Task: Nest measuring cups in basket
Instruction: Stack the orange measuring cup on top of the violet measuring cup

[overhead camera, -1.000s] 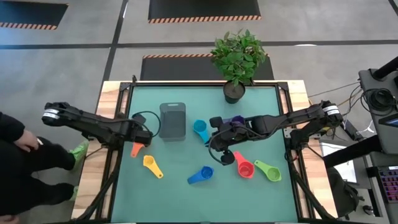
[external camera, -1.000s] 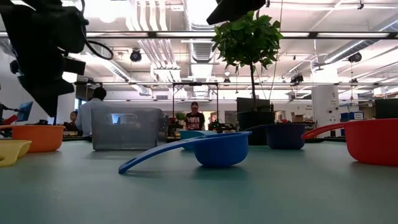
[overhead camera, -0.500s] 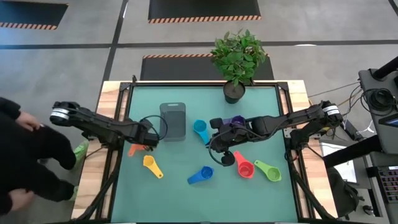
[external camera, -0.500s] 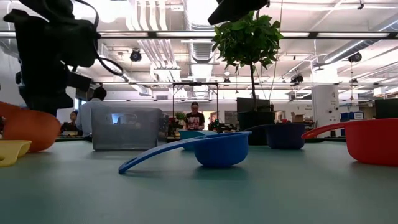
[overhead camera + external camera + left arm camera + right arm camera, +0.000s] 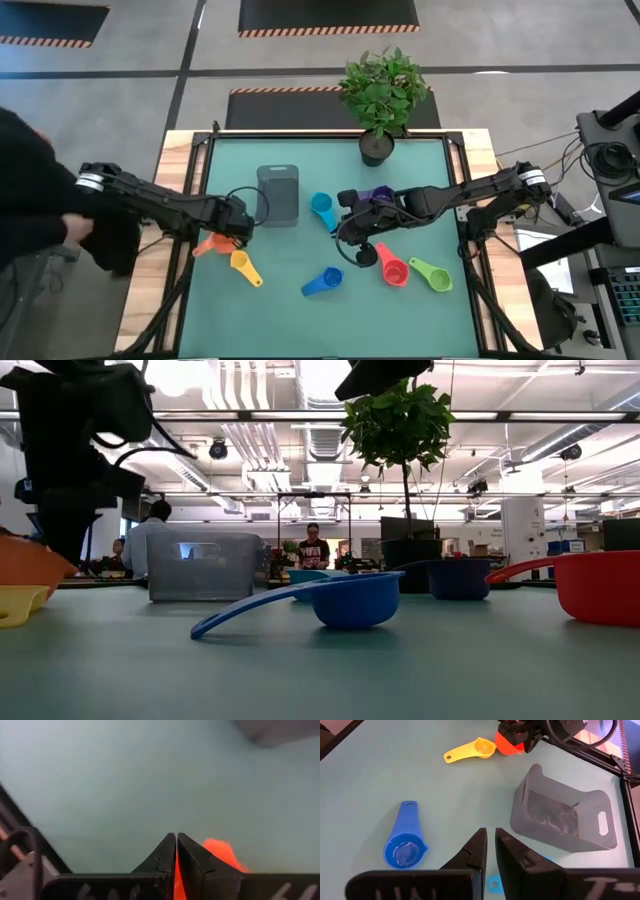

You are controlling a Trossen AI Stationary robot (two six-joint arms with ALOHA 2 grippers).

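My left gripper (image 5: 230, 230) stands near the table's left edge, pointing steeply down, shut on the orange measuring cup (image 5: 208, 244), which is tilted in the low view (image 5: 28, 563). The yellow cup (image 5: 243, 264) lies just nearer. The dark grey basket (image 5: 278, 195) stands upright on its base beside them. The cyan cup (image 5: 322, 208), blue cup (image 5: 322, 282), red cup (image 5: 392, 268) and green cup (image 5: 432, 275) lie on the mat. The purple cup (image 5: 378, 193) is half hidden under my right arm. My right gripper (image 5: 347, 232) hovers mid-table, shut, holding nothing. My left gripper pinches a thin orange part of the cup (image 5: 176, 872) between its two fingers, coming from above. Whether that part is rim or handle I cannot tell. The cup's bowl (image 5: 509, 743) sticks out to one side, tilted. Whether it rests on the mat is unclear.
A potted plant (image 5: 376, 148) stands at the far edge of the mat. A person in dark clothes (image 5: 40, 205) is close to the table's left side. Bare green mat lies along the near edge (image 5: 300, 330).
My left gripper has tipped to point more steeply down. The orange cup, which stood level on the mat, has tilted over with it and swung toward the table's left edge. The person at the left has moved closer.
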